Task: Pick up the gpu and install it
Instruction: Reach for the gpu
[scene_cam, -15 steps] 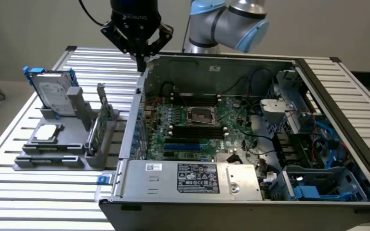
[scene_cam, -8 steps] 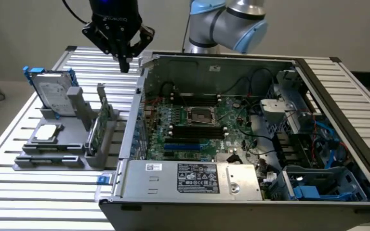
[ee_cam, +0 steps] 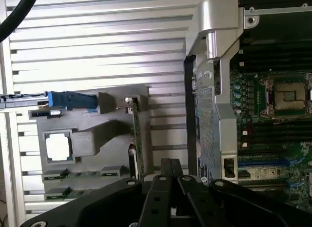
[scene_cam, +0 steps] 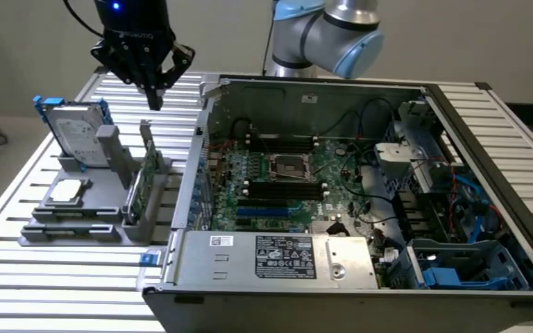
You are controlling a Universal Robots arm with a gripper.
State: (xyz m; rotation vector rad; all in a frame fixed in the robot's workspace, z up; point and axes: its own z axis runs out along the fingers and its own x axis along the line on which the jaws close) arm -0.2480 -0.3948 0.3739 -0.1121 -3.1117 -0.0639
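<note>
The gpu (scene_cam: 146, 177) stands on edge in a slot of the grey holder (scene_cam: 72, 232), a thin green card with a silver bracket at its far end. In the wrist view the gpu (ee_cam: 138, 139) shows edge-on in the holder (ee_cam: 97, 139). My gripper (scene_cam: 155, 104) hangs in the air above the card's far end, with its black fingers drawn together to a point and nothing between them. In the wrist view the gripper (ee_cam: 170, 164) is shut, its tips near the card's thin edge.
A silver hard drive with a blue frame (scene_cam: 74, 135) and a small square chip (scene_cam: 67, 192) share the holder. The open computer case (scene_cam: 276, 267) lies on the exterior view's right, motherboard (scene_cam: 285, 180) exposed. All of it rests on a slatted metal table (scene_cam: 26, 277).
</note>
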